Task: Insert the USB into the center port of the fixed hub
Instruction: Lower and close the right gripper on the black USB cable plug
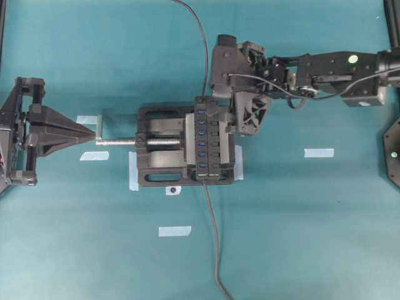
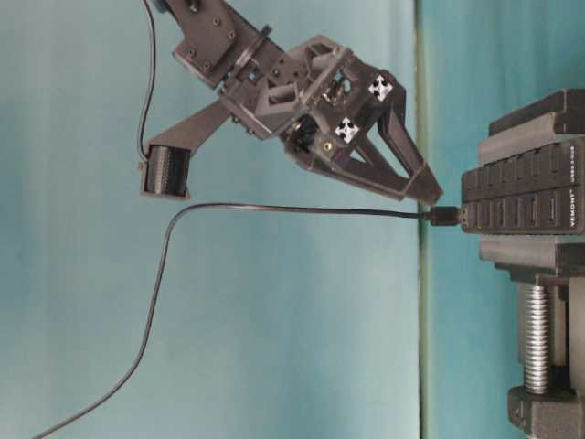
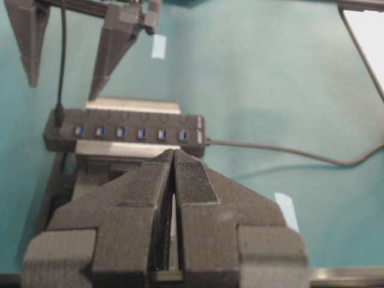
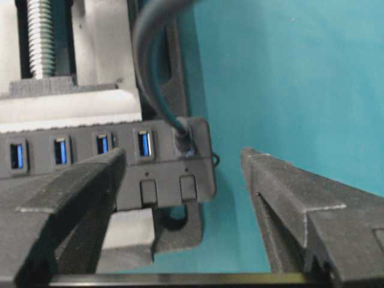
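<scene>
While plugged, USB (image 2: 445, 216) lies perpendicular to hub (image 2: 523, 199).

Hub clamped in the vise mid-surface, my claws on either side.

The fixed hub (image 1: 207, 139) sits in the vise (image 1: 164, 152) on the surface (image 1: 300, 237). The USB (image 2: 445, 216) sits in the hub's end port, not the center port (image 1: 202, 133). My right claw (image 1: 245, 103) stands spread over that end; my left claw (image 1: 92, 134), jaws together, is held well above the vise screw's (image 1: 119, 142) tip.
</scene>
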